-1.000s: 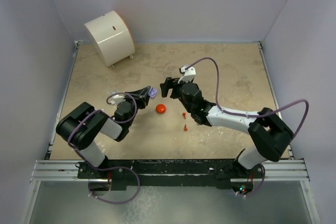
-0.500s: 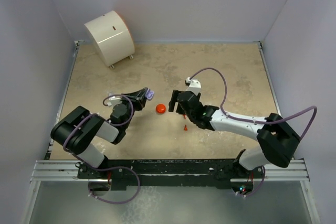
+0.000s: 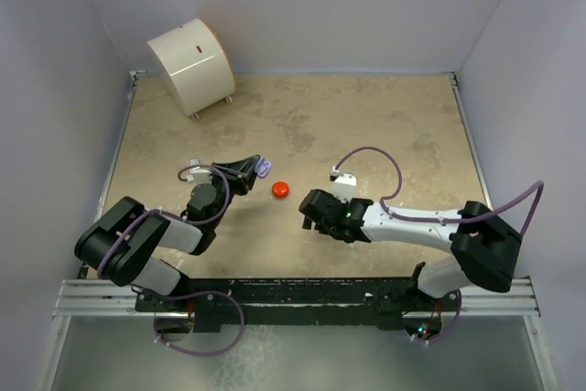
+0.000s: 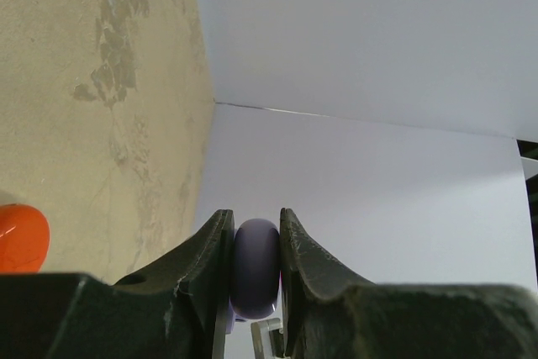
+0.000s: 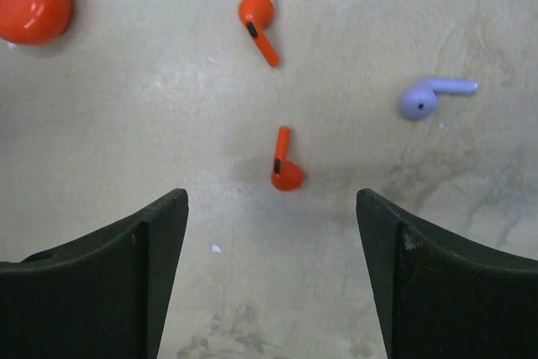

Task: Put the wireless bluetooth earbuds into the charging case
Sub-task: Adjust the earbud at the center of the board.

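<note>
My left gripper [image 3: 261, 165] is squeezed shut on a round lilac case [image 4: 255, 268]. In the left wrist view its two dark fingers [image 4: 210, 250] press on both flat sides of the case, and the case stands on its edge between them. It is held up off the table [image 3: 366, 125], just to the left of the round red-orange case [image 3: 280, 190], which sits on the table by itself. My right gripper [image 5: 271, 195] is down low over the table with its fingers spread wide, and it holds nothing. Through the right wrist camera I see three earbuds lying flat on the table, each one apart from the others. One red-orange earbud [image 5: 283, 166] lies just in front of the gap between the fingers, with its stem pointing away from me. The other red-orange earbud [image 5: 256, 18] is a bit farther out, near the red-orange case in the top left corner of that view. The lilac earbud [image 5: 429, 97] lies off to the right, with its stem pointing right. From the top camera I cannot see the earbuds, because the right gripper covers that spot. A big white drum [image 3: 190, 63] sits in the far left corner of the table.
</note>
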Available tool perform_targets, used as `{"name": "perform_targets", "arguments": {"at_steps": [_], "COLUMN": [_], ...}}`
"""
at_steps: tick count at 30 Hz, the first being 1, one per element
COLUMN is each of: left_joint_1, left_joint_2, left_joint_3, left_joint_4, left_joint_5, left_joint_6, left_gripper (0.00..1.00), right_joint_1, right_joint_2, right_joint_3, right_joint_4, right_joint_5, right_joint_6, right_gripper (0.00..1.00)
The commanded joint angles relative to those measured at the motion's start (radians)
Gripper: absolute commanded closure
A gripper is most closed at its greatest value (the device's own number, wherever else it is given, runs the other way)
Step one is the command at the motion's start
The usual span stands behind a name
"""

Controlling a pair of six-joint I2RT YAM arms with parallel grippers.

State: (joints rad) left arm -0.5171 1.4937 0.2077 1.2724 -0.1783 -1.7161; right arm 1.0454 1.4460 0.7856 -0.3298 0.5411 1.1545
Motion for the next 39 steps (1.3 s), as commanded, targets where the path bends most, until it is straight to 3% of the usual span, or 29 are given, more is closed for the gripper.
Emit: {"name": "perform_targets", "arguments": {"at_steps": [1,8,11,19,26,39], "left_joint_1": [0.005,0.005,0.005,0.004,0.005,0.009], "left_joint_2": [-0.054,-0.079,-0.078,-0.077,-0.080,-0.076], "left_joint_3": [-0.010,-0.024,-0.025,-0.025,-0.031,-0.034], "left_joint_4": [0.005,-0.009,-0.004,0.003,0.014,0.026], "left_joint_5": [0.029,0.027,0.027,0.034,0.040,0.051], "left_joint_6": [0.032,0.032,0.032,0.032,0.032,0.030], "left_gripper": [1.00,1.00,1.00,1.00,1.00,1.00], "right_joint_1": [0.024,0.024,0.023,0.004,-0.126,-0.150], "right_joint_2": [-0.098,-0.252,-0.232,-0.209,-0.228,-0.101], "right_joint_3": [-0.007,-0.137,-0.150,-0.144,-0.168,-0.125], "right_joint_4": [-0.118,-0.011,-0.021,-0.038,0.064,0.137], "right_joint_5": [0.033,-0.030,-0.039,0.003,-0.014,-0.038], "right_joint_6": [0.128,0.166,0.197,0.237,0.099,0.034], "right_gripper": [0.17,0.13,0.00,0.00,0.00,0.00]}}
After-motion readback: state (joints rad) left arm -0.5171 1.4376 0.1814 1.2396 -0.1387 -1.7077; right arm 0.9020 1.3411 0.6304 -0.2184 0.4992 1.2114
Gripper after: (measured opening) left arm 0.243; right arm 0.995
